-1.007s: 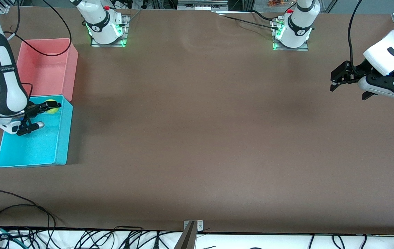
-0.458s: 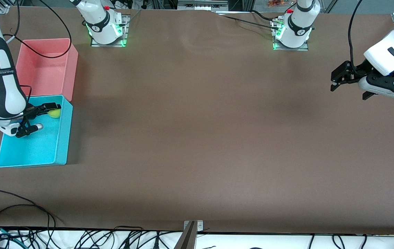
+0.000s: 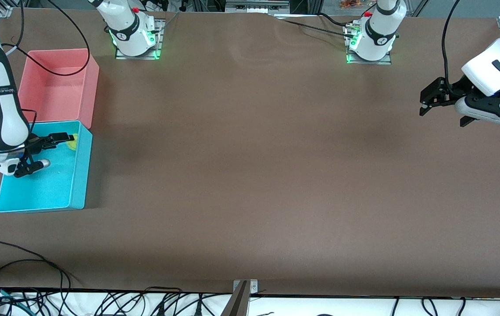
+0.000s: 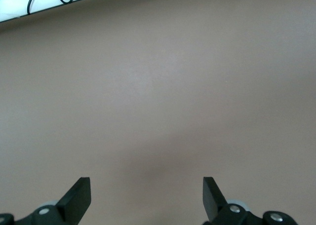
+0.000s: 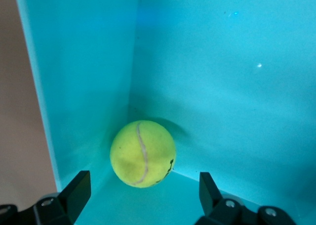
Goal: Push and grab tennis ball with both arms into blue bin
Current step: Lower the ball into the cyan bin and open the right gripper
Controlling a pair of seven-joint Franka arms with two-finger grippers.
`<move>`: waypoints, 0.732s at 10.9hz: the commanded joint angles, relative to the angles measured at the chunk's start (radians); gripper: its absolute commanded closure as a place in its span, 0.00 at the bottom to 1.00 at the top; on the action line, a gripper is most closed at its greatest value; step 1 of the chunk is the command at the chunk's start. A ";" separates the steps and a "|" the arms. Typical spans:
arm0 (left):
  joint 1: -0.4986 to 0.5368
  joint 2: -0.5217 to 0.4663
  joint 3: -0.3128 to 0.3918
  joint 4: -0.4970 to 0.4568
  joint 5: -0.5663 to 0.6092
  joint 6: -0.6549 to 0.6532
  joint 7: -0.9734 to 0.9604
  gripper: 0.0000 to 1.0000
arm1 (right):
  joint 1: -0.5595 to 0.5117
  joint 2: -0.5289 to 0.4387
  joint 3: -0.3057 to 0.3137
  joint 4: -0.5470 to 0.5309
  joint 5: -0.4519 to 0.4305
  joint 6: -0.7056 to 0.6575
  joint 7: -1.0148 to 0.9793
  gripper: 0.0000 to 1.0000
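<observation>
The tennis ball (image 3: 73, 144) (image 5: 142, 153) lies on the floor of the blue bin (image 3: 79, 175) (image 5: 89, 62), in the corner next to the pink bin. It touches no finger. My right gripper (image 3: 57, 150) (image 5: 143, 181) hangs open just above that corner, with one finger on either side of the ball and clear of it. My left gripper (image 3: 425, 103) (image 4: 146, 186) waits open and empty over bare table at the left arm's end.
A pink bin (image 3: 92, 87) stands against the blue bin, farther from the front camera, and looks empty. Black cables (image 3: 22, 263) trail along the table's near edge. The two arm bases (image 3: 133, 37) stand along the table's far edge.
My right gripper has opened and let go of the ball, which dropped into the bin's corner. The right arm drew back a little. The left arm has not moved.
</observation>
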 commanded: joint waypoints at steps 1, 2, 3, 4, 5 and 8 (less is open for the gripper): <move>0.005 0.004 -0.001 0.021 -0.019 -0.022 -0.009 0.00 | 0.000 -0.006 0.016 0.112 0.017 -0.073 0.001 0.00; 0.005 0.004 -0.001 0.023 -0.019 -0.020 -0.009 0.00 | 0.014 -0.006 0.016 0.163 0.013 -0.122 0.024 0.00; 0.005 0.005 -0.001 0.023 -0.019 -0.022 -0.012 0.00 | 0.022 -0.008 0.016 0.210 0.004 -0.177 0.055 0.00; 0.007 0.005 0.001 0.024 -0.012 -0.022 -0.027 0.00 | 0.028 -0.011 0.016 0.261 0.002 -0.231 0.078 0.00; 0.008 0.005 0.005 0.024 -0.011 -0.022 -0.056 0.00 | 0.046 -0.018 0.016 0.305 -0.009 -0.251 0.101 0.00; 0.019 0.004 0.008 0.024 -0.006 -0.039 -0.062 0.00 | 0.109 -0.081 0.018 0.324 -0.059 -0.259 0.223 0.00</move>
